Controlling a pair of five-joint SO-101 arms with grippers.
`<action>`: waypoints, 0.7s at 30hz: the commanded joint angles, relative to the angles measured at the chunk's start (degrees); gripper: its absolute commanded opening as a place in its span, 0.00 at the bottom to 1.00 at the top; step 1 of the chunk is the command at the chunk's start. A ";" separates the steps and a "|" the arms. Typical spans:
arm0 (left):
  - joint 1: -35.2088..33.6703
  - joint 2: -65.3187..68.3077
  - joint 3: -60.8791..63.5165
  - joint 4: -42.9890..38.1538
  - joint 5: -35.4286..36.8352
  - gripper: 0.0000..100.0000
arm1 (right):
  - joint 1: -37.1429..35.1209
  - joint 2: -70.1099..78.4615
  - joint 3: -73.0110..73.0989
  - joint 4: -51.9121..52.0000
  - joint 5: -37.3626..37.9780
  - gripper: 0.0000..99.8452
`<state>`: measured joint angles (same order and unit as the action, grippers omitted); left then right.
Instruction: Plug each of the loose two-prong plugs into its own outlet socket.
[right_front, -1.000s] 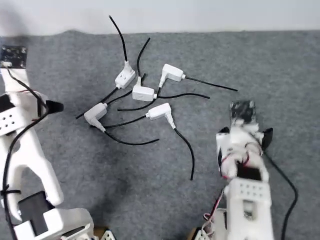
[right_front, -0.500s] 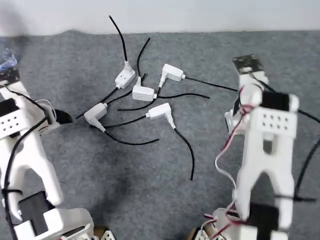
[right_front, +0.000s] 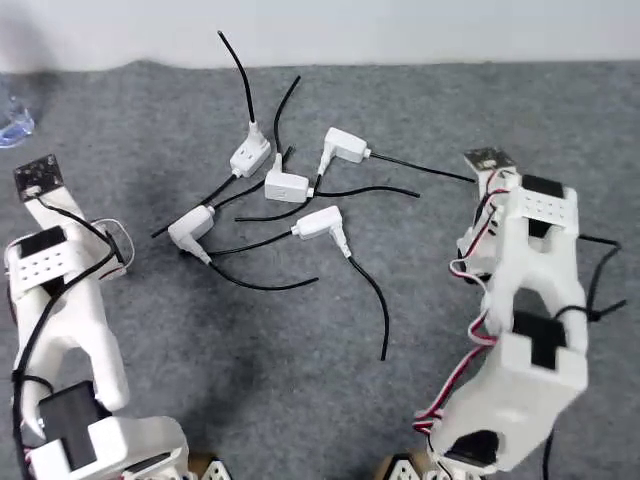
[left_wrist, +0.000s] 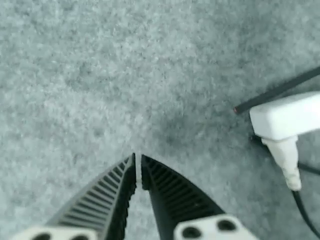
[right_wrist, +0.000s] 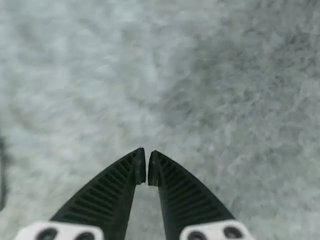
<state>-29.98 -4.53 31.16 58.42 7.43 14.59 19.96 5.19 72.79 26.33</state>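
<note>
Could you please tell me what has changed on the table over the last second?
The right arm lowered its gripper toward the carpet; the left arm drew back slightly toward its base. The left gripper and right gripper hold nothing. The corded white plugs lie where they were.

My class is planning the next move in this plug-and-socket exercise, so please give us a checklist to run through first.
1. Left pincer free: ok, shut on nothing above the grey carpet.
2. Right pincer free: ok, shut on nothing.
3. Pincers opened for grasping: not ok.
4. Something within the left pincer's sight: ok, a white connector lies nearby.
5. Plugs told apart from sockets: cannot tell.
6. Black cables untangled: not ok, several cross.
</note>
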 joint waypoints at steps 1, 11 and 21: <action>0.18 -0.62 0.13 -2.81 0.09 0.01 | 1.01 3.65 -3.34 -4.00 0.53 0.01; 0.26 11.52 -5.23 1.76 -6.86 0.01 | 1.98 7.52 -5.45 -4.70 3.08 0.01; -2.64 30.33 -23.96 14.51 -8.62 0.01 | 13.58 19.38 -24.00 2.95 8.88 0.01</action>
<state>-31.38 24.66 10.07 72.22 -1.01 22.15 36.04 -10.81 75.16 32.40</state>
